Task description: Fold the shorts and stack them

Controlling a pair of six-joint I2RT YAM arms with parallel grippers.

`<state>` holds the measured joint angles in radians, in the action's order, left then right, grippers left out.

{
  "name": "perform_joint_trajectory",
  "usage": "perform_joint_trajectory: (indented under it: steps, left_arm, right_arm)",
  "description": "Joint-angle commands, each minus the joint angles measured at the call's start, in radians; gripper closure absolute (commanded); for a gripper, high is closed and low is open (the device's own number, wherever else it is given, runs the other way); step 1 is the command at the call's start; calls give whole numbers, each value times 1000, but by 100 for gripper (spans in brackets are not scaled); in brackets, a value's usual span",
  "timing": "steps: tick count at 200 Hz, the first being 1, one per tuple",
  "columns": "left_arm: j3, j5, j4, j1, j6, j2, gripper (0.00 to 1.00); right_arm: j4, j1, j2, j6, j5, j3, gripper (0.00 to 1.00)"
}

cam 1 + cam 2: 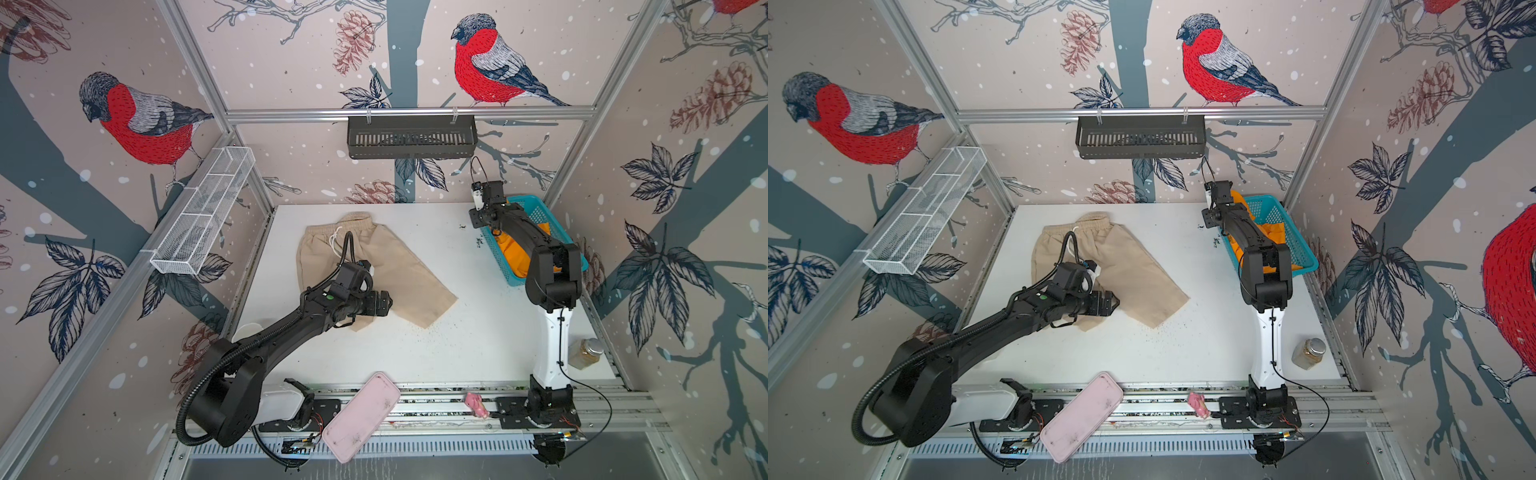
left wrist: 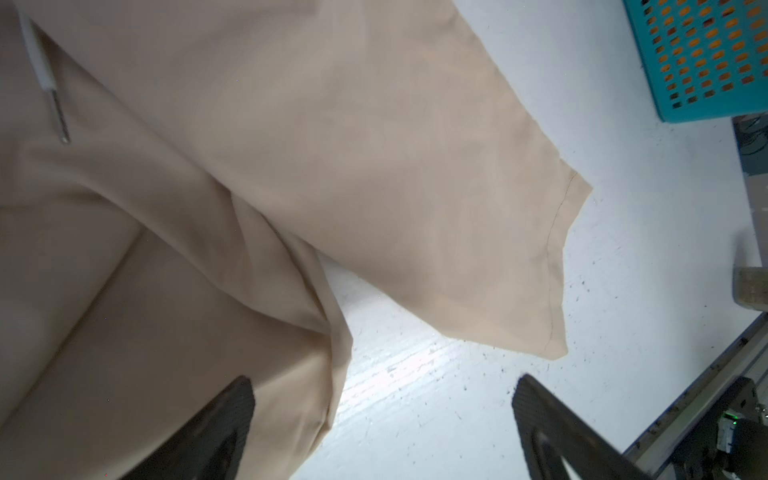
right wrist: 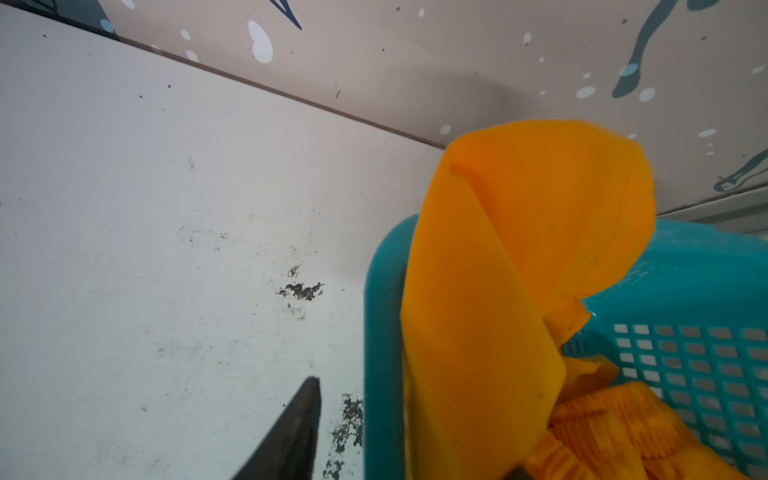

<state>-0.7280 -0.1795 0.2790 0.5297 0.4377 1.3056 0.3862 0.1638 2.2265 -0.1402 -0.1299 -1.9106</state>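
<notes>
Two limp hem-pinchable pairs: splayed left gripper (image 2: 380, 390) is hovering over beige cloth shorts (image 1: 399, 270); unclear whether right gripper (image 3: 415, 399) is gripping orange shorts (image 3: 498, 249) inside teal mesh basket (image 3: 382, 291).

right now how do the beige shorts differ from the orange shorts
The beige shorts lie spread out on the white table; the orange shorts sit bunched inside the teal basket. The beige shorts rest mostly flat, while a flap of the orange shorts stands up above the basket rim. Both have gathered elastic waistbands.
</notes>
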Motion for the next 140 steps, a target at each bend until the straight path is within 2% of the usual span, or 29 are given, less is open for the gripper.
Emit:
perform_joint_trajectory:
  steps: [1,27,48,70,102,127,140]
  left_arm:
    - [21,75,87,10,48,-1,3]
    - [61,63,84,18,77,-17,3]
    - [64,52,92,27,80,4,3]
    - [57,64,124,71,85,25,3]
    - [71,67,167,106,91,51,3]
    - [61,54,162,118,88,96,3]
    - [53,71,167,121,89,123,3]
  right_arm:
    - [-104,-2,-100,81,41,46,36]
    - [-169,31,-305,132,91,223,31]
    - [-166,98,-458,177,142,402,29]
    - [-153,200,-573,192,103,598,28]
    - [-158,297,-653,248,121,849,27]
    - [-176,311,-688,278,167,975,29]
    - [-208,324,-709,294,153,1030,30]
